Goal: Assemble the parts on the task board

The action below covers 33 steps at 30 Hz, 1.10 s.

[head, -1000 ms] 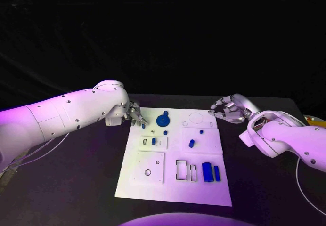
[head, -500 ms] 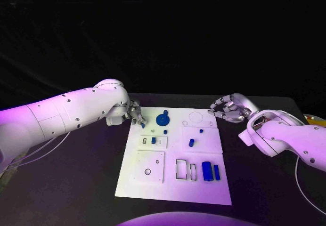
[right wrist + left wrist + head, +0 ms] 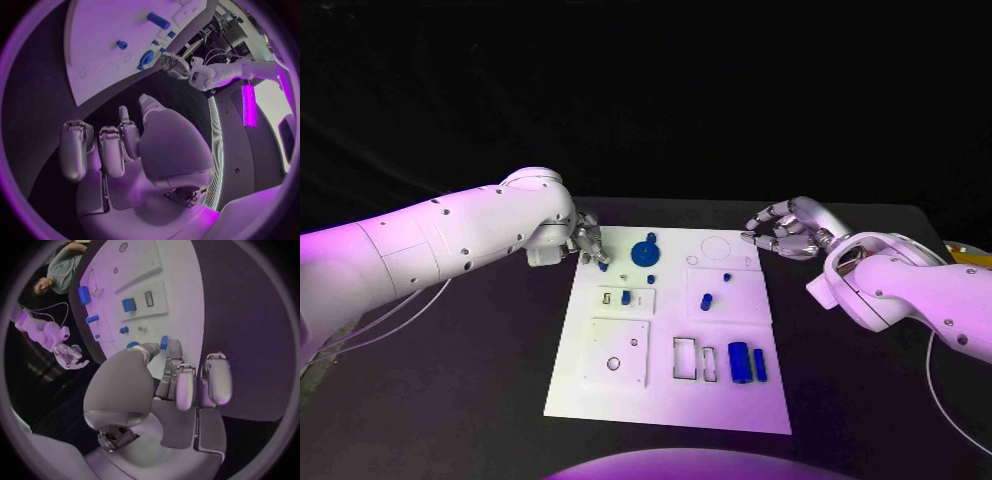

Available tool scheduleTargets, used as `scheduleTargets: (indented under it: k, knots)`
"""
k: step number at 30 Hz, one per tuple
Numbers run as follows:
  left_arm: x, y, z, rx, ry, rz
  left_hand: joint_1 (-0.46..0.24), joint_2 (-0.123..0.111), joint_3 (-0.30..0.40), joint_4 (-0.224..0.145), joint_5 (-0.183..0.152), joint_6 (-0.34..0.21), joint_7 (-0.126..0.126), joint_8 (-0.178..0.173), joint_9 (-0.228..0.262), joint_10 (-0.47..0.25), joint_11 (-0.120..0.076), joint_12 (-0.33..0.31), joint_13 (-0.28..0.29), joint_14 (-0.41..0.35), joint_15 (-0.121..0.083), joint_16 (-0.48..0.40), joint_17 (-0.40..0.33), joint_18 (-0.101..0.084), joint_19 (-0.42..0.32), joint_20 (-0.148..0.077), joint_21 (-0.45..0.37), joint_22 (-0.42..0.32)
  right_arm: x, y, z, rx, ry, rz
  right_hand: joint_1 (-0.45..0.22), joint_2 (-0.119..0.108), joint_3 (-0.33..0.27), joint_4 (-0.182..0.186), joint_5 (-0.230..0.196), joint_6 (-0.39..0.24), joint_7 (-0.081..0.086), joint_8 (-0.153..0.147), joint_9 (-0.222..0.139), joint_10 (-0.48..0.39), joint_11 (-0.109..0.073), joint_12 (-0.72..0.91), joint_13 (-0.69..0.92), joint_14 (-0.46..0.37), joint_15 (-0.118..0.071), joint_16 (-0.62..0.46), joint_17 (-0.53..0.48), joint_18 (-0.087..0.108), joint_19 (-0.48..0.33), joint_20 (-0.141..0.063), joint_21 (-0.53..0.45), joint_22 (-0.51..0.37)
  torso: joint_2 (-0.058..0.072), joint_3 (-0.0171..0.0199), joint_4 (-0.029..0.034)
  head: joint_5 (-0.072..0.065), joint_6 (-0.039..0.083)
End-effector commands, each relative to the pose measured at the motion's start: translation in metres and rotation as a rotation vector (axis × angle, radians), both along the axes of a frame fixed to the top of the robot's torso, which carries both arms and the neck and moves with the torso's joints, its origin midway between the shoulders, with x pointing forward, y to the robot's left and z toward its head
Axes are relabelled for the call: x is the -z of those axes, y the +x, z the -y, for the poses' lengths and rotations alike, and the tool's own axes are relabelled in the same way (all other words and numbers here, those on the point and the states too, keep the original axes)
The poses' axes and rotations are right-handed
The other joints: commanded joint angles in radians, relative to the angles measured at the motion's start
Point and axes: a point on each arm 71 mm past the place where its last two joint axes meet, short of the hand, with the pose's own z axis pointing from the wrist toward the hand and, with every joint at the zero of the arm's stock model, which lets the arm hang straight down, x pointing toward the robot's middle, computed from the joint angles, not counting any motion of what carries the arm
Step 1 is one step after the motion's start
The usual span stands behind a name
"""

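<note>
Left wrist view: the left hand [image 3: 178, 385] pinches a small blue part [image 3: 164, 342] in its fingertips, at the far-left corner of the task board [image 3: 733, 400]. A weak pinch could let it slip and roll off onto the black table [image 3: 473, 400]. The right hand [image 3: 783, 230] hangs curled, holding nothing, off the board's far right corner.

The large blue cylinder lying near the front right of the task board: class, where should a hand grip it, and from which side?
Probably across the middle of the large blue cylinder, coming from above. It lies flat on the task board, long axis running front to back, so its curved sides are exposed. A thinner blue piece lies close on its right, leaving little room, so fingers should stay narrow.
</note>
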Motion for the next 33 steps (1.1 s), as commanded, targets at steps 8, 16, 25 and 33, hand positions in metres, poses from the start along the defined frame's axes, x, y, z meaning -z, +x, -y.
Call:
scheduleTargets:
  k: [8, 16, 25, 33]
  knots:
    - [-0.001, -0.001, 0.001, -0.006, -0.027, 0.009, 0.063, 0.008, 0.085, -0.025, 0.005, 0.009, -0.013, 0.059, 0.037, 0.057, -0.013, 0.024, 0.041, 0.085, -0.013, 0.006, 0.195, -0.007, 0.007, -0.010, 0.012, 0.012, 0.001, -0.001, -0.001, -0.013, -0.003, 0.001, -0.008, 0.004, 0.002, 0.001, 0.004, -0.004, -0.005, 0.006, 0.001, -0.004, -0.001, -0.004, 0.062, 0.073, -0.005, -0.004, 0.126, 0.010, -0.004, -0.003, -0.006, 0.145, 0.000, -0.0001, 0.0005, 0.000, 0.000]
    - [-0.003, -0.006, -0.003, -0.043, -0.093, 0.007, 0.047, -0.031, 0.175, -0.037, 0.007, 0.010, -0.021, 0.101, 0.069, 0.113, -0.021, 0.082, 0.118, 0.086, -0.021, 0.007, 0.197, -0.011, 0.020, -0.018, 0.025, 0.031, 0.001, -0.001, -0.001, -0.012, -0.002, 0.005, -0.009, 0.004, 0.002, 0.001, 0.004, -0.004, -0.005, 0.007, 0.001, -0.005, -0.001, -0.005, 0.060, 0.073, -0.005, -0.005, 0.125, 0.011, -0.005, -0.003, -0.007, 0.144, -0.001, 0.0001, 0.0007, 0.003, 0.001]
    - [-0.009, -0.025, -0.007, -0.061, -0.174, 0.003, -0.001, -0.085, 0.291, -0.080, 0.010, 0.021, -0.029, 0.126, 0.096, 0.145, -0.030, 0.103, 0.151, 0.087, -0.029, 0.008, 0.199, -0.017, 0.039, -0.027, 0.042, 0.058, 0.001, -0.001, 0.000, -0.009, -0.002, 0.007, -0.009, 0.004, 0.002, 0.001, 0.004, -0.004, -0.005, 0.007, 0.001, -0.005, -0.001, -0.005, 0.060, 0.073, -0.005, -0.005, 0.125, 0.011, -0.005, -0.003, -0.007, 0.144, -0.001, 0.0007, 0.0019, 0.004, 0.006]
    - [-0.010, -0.040, -0.009, -0.047, -0.198, 0.021, -0.040, -0.123, 0.383, -0.122, 0.013, 0.039, -0.033, 0.132, 0.112, 0.168, -0.035, 0.116, 0.176, 0.087, -0.035, 0.009, 0.200, -0.021, 0.050, -0.032, 0.054, 0.075, 0.001, -0.001, 0.001, -0.008, -0.001, 0.008, -0.009, 0.004, 0.002, 0.001, 0.004, -0.004, -0.005, 0.007, 0.001, -0.005, -0.001, -0.005, 0.060, 0.073, -0.005, -0.005, 0.125, 0.011, -0.005, -0.003, -0.007, 0.144, -0.001, 0.0000, 0.0019, 0.007, 0.006]
